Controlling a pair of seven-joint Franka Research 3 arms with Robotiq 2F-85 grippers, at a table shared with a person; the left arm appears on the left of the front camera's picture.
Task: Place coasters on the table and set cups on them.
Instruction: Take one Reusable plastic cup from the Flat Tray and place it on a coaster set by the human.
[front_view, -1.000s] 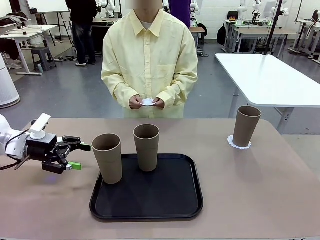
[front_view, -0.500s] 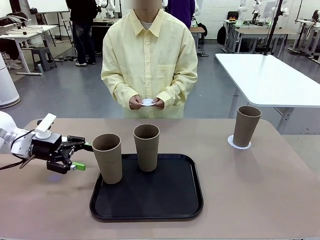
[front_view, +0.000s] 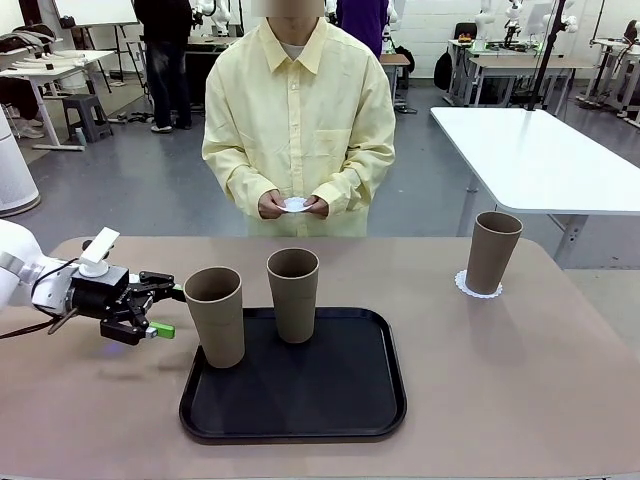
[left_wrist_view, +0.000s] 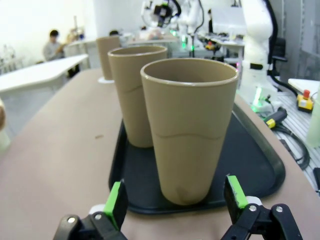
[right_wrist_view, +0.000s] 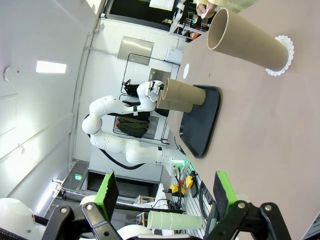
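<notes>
Left gripper (front_view: 171, 312) had edged closer to the nearest cup (front_view: 215, 318), jaws spread, empty. Right gripper (right_wrist_view: 165, 190) gaped too.

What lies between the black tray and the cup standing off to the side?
Nothing: the front view shows bare table between the tray and that cup.

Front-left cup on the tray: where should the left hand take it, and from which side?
Grip the front-left cup around its lower half, coming in level from the robot's left, where the open left hand faces it. It stands upright and narrows downward; the second cup is on its far side.
</notes>
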